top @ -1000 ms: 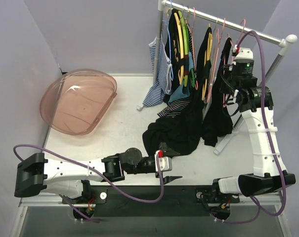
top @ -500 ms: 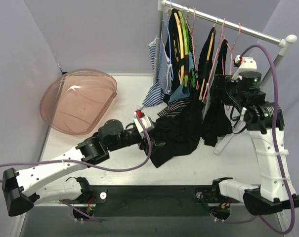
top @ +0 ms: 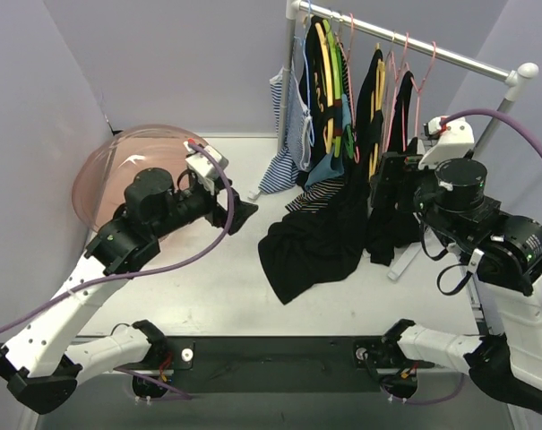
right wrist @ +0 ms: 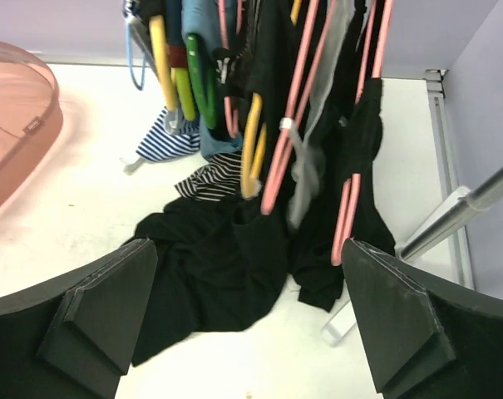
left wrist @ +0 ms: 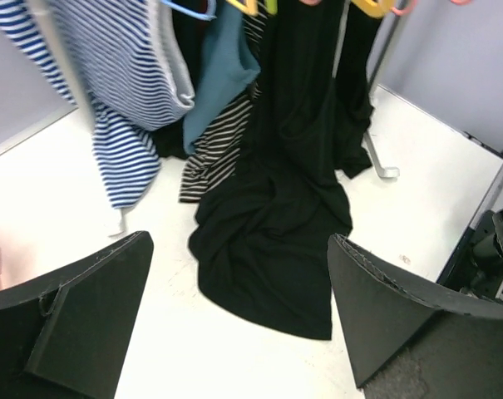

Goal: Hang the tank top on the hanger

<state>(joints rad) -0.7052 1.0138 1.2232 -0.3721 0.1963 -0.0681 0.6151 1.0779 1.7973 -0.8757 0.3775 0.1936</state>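
The tank top (top: pixel 394 235) is small and black and hangs on the pink hanger (top: pixel 417 79) at the right end of the rail, its hem touching the table. The right wrist view shows the tank top (right wrist: pixel 367 141) draped over the hanger (right wrist: pixel 348 212) just ahead of my fingers. My right gripper (top: pixel 385 184) (right wrist: pixel 249 245) is open, close in front of the top and holding nothing. Far to the left, beside the tub, my left gripper (top: pixel 241 213) (left wrist: pixel 239 241) is open and empty, facing the clothes.
A long black garment (top: pixel 315 242) (left wrist: pixel 276 241) trails from the rail (top: pixel 450 55) onto the table. Beside it hang a blue-and-white striped top (top: pixel 284 134) and yellow and green hangers (top: pixel 329 72). A pink tub (top: pixel 109 175) sits at the back left. The rack foot (top: pixel 405 262) lies near the tank top.
My right gripper has opened and dropped back from the rail. My left arm has swung from the table's front up and left to the tub.
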